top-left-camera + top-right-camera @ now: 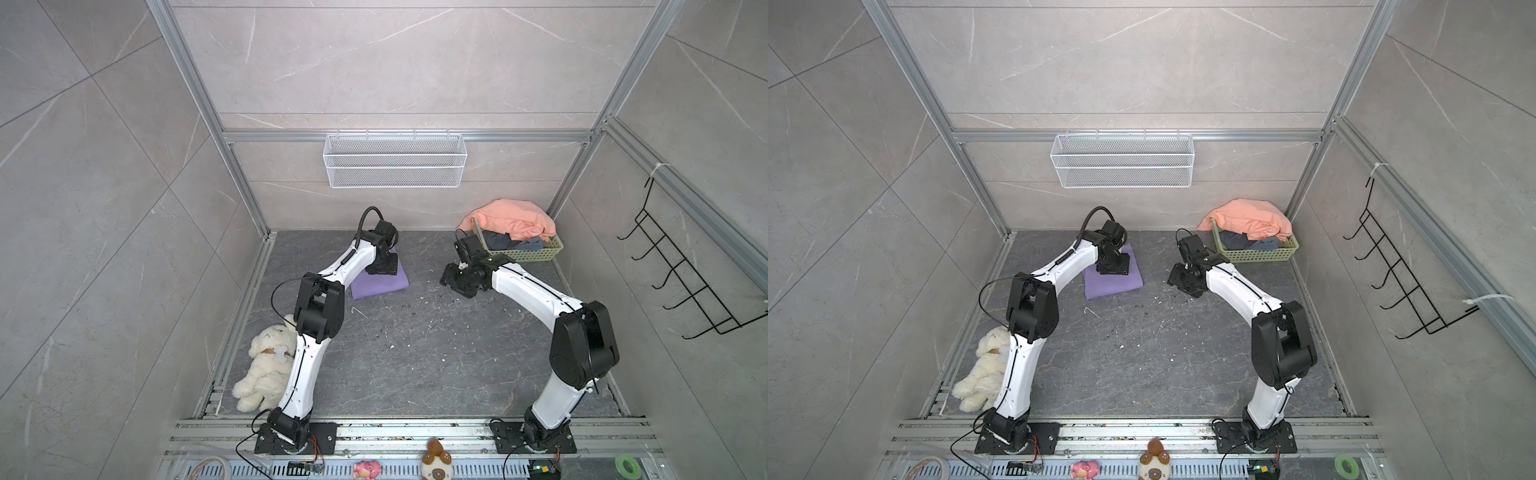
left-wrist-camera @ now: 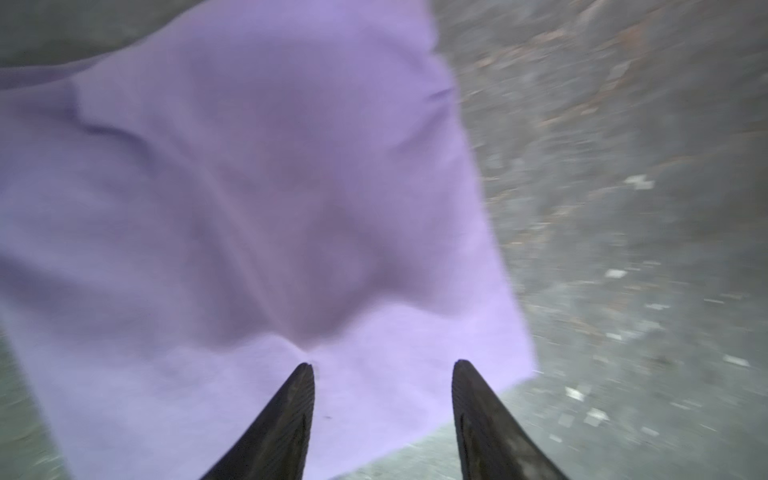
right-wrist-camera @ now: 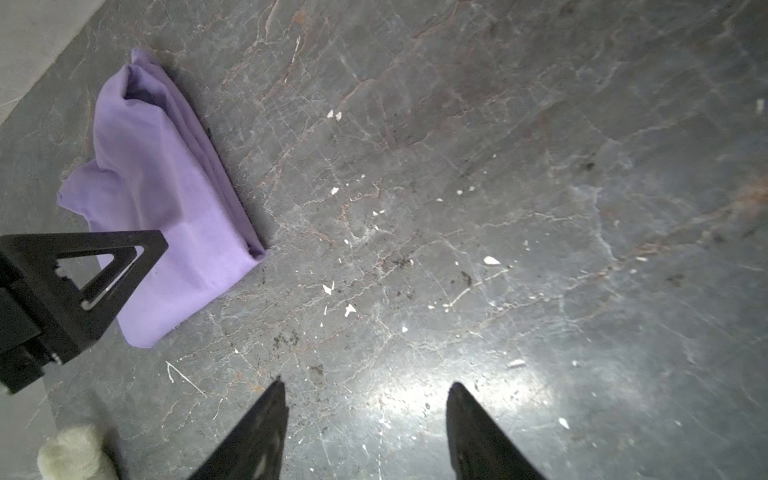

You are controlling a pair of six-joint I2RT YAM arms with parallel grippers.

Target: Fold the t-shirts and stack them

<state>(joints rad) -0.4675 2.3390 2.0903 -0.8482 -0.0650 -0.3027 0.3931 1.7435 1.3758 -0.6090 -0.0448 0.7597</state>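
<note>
Left gripper [image 2: 383, 363] is held half-open, empty, over the folded lilac t-shirt [image 1: 382, 286], apparently laid as the stack's base; right gripper [image 3: 368, 382] is likewise parted, empty.

Showing a dark grey, veined stone tabletop [image 1: 415, 365] in both top views, catching a bright glare patch in the right wrist view. Carrying 3 things directly. Bearing a folded purple t-shirt [image 1: 380, 286] flat toward the back, left of centre, its layered edges stacking along 1 side in the right wrist view [image 3: 166, 187]. Bearing a green basket [image 1: 536, 252] in the far right corner, well apart from the t-shirt. Bearing a cream plush dog [image 1: 266, 374] sprawling along the left edge, near the front. Also holding white flecks [image 3: 350, 309] and dark crumbs [image 3: 286, 338] scattering over the bare middle.
</note>
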